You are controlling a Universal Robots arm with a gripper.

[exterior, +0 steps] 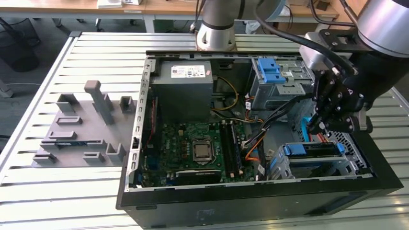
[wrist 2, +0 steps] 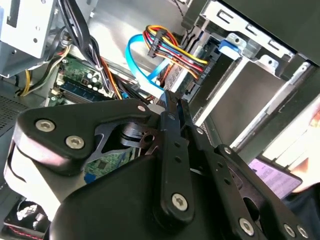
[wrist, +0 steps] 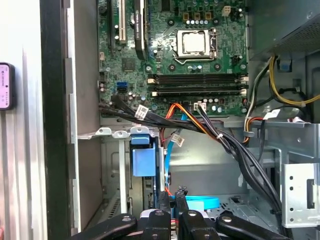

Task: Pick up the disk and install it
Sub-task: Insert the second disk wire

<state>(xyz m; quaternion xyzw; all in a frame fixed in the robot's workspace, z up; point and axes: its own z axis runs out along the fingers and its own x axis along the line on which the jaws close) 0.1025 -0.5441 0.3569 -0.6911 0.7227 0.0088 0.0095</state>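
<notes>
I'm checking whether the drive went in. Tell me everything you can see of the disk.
The disk lies in the grey metal drive cage in the case's corner, on the exterior view's right. Its blue plastic carrier frame faces up around a darker body; no label shows. The gripper hangs just above it, shut and apparently not touching it.

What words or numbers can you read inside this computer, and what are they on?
White sticker on the grey box: print too small to read.
White tag on a black cable: too small to read.
Green board: tiny white marks, too small to read.
So no text here can be quoted.
</notes>
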